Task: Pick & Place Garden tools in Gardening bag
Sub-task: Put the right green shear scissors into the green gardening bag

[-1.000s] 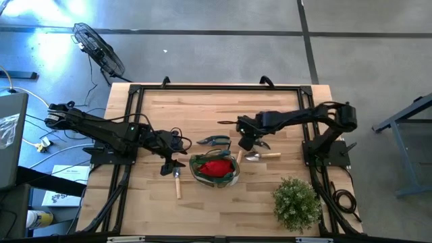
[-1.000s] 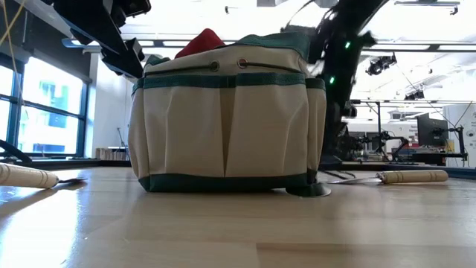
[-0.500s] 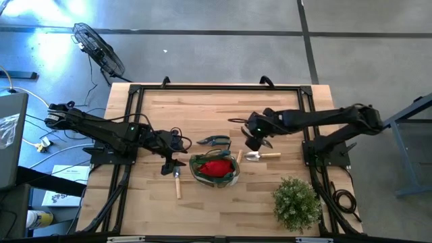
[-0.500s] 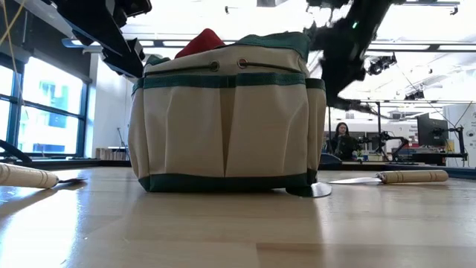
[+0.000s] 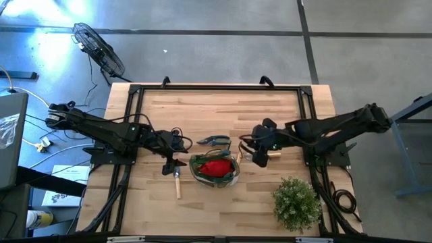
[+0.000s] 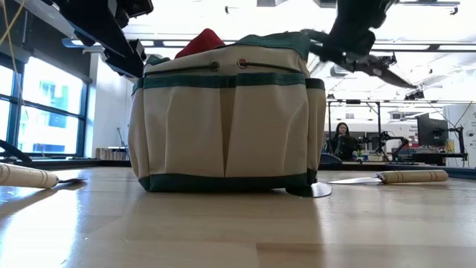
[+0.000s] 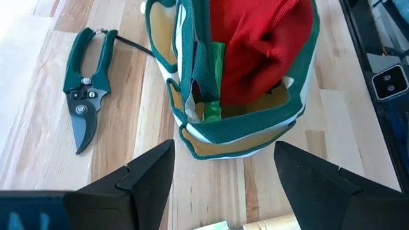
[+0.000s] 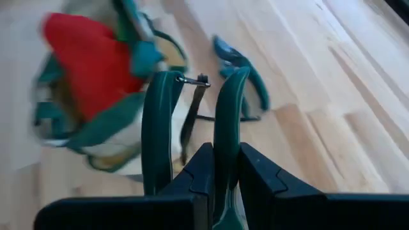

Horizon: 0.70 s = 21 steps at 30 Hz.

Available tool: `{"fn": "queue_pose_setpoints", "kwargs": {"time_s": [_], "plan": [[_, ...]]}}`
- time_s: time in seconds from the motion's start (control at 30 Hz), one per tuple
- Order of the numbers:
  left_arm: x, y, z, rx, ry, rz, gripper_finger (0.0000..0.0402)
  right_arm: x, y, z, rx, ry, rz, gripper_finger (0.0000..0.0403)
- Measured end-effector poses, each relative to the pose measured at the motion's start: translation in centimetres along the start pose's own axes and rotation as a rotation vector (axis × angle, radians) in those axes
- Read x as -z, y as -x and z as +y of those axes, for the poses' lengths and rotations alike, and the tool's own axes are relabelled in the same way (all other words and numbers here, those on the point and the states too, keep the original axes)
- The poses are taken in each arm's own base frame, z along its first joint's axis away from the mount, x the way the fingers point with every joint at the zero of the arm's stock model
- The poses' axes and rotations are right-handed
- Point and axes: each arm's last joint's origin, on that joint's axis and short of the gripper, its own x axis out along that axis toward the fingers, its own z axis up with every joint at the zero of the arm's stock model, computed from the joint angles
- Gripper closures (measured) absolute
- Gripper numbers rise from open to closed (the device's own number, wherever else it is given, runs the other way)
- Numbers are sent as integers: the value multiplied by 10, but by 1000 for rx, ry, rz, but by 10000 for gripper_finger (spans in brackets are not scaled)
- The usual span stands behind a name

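DONE: red glove (image 5: pixel 214 167) sitting in your gardening bag (image 5: pixel 231 177) | NOW: right gripper (image 8: pixel 206 167) clamping green-handled shears (image 8: pixel 192 121) at bag's 3 o'clock | LEFT: left gripper (image 7: pixel 220 185) gaping at 9 o'clock; second pruning shears (image 5: pixel 214 141), trowels (image 5: pixel 177 184) waiting.

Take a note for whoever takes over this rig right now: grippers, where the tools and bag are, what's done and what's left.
Left gripper: open, empty, above the near trowel, beside the gardening bag.
Right gripper: shut on the green-handled shears, held in the air on the bag's other side.
Done: the red glove is in the bag.
On the table: the second shears behind the bag, the near trowel, and the other trowel on the right arm's side.
Left: drop the held shears in the bag, then bag the second shears and both trowels.
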Motion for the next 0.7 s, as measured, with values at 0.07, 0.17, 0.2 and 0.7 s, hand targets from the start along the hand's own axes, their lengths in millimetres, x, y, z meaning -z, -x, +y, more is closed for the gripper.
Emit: {"fn": "queue_pose_setpoints", "kwargs": {"time_s": [0.07, 0.17, 0.2, 0.7], "plan": [[0, -1, 0, 0, 1, -1, 142, 0, 3, 6, -31, 11, -22, 368], [1, -4, 0, -5, 8, 20, 142, 2, 6, 15, -69, 30, -43, 368], [1, -5, 0, -5, 9, 20, 142, 2, 7, 18, -84, 34, -55, 368], [0, -19, 0, -4, 11, 29, 142, -2, 19, 49, -243, 163, -225, 368]]}}
